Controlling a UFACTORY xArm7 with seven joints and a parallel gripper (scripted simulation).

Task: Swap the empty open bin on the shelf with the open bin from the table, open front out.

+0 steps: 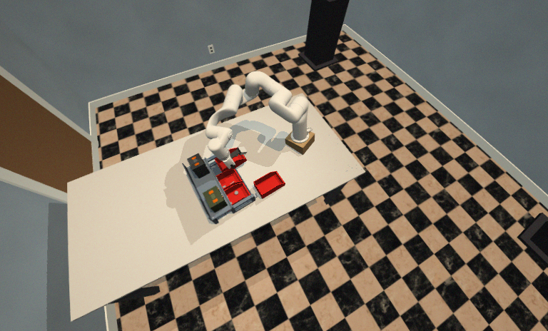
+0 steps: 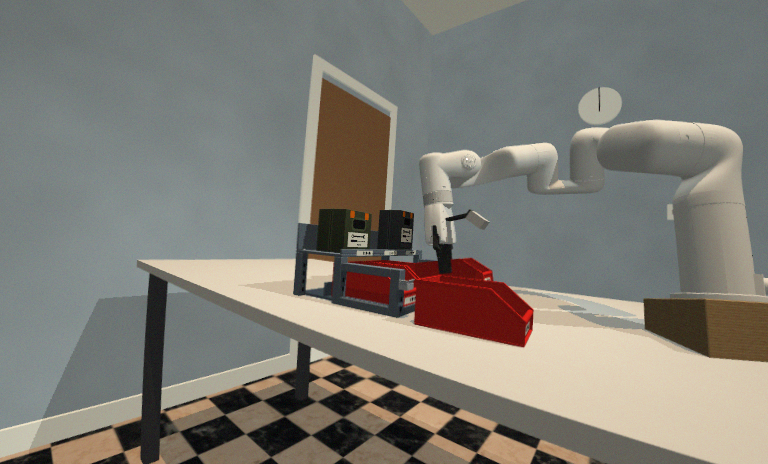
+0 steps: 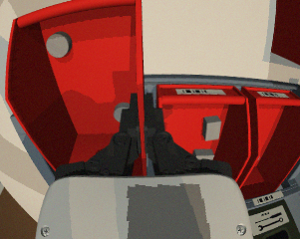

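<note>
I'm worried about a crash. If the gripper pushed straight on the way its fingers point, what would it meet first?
The gripper is shut on the side wall of the red bin, pointing down along it. Pushing on, its palm would probably meet that wall's top edge first, though the depth is unclear.

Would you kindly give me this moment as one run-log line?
gripper: shut on parts bin side wall | empty bin: standing on table | shelf: two other red bins in place

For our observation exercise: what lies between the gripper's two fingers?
The wrist view shows a side wall of the red bin between them; the gripper is shut on that wall.
</note>
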